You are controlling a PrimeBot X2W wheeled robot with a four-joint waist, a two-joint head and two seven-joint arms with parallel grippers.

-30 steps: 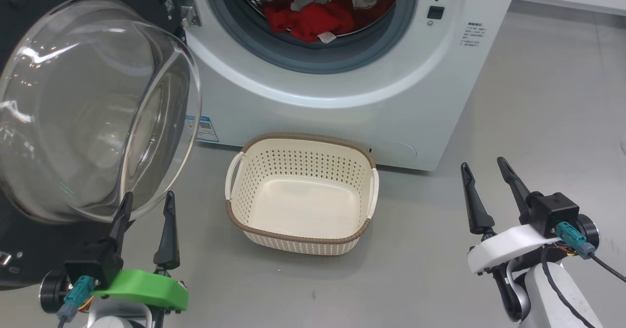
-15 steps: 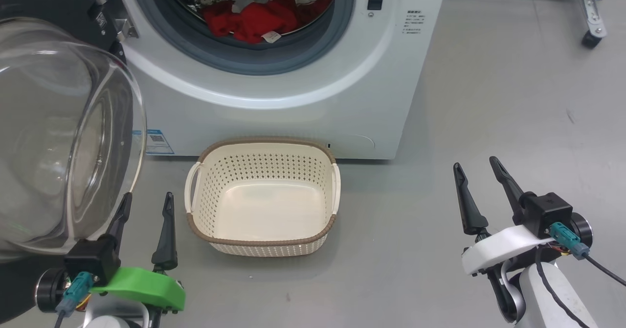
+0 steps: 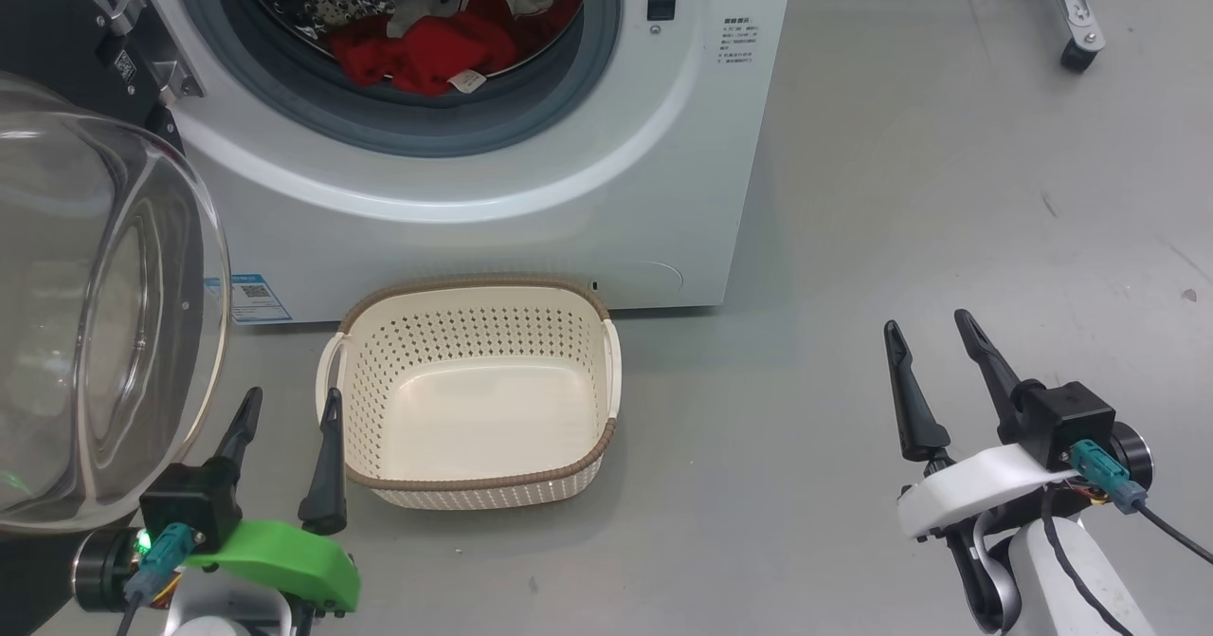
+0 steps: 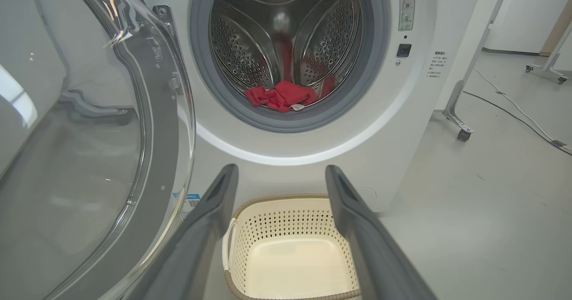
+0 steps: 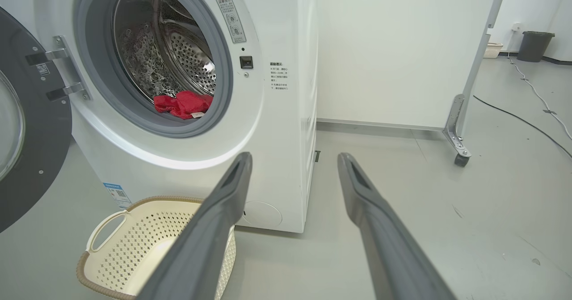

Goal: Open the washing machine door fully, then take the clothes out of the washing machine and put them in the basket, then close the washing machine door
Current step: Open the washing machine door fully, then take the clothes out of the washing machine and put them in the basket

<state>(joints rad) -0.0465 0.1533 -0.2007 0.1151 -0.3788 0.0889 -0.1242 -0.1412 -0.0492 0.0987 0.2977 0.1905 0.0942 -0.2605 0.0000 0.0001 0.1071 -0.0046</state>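
A: Moved since 0.5 s ago? The whole robot, by a small swing. Everything further left in the head view now, nothing else actually shifted on the floor [image 3: 853, 238].

B: Agreed. Left pincer [image 3: 292, 399] at lower left in that view as before, spread wide, gripping nothing. Right pincer [image 3: 927, 323] at lower right, likewise spread and empty, well apart from everything.

A: And the washing machine door [image 3: 95, 314]?

B: Swung out wide on its hinges at the left. Clear glass bowl bulging toward the camera, just beside the left pincer's 2 fingers.

A: The clothes [image 3: 417, 48]?

B: Heaped red at the front of the steel drum [image 4: 250, 45], inside the grey rubber ring [image 3: 379, 134] of the washing machine [image 3: 569, 190]. Small white label facing outward. Touched by neither pincer.

A: The basket [image 3: 474, 480]?

B: Upright on the floor, right in front of the washing machine, empty. Between the 2 pincers, far nearer the left one. Blue sticker [image 3: 248, 297] low on the white front, just behind the basket's left handle.
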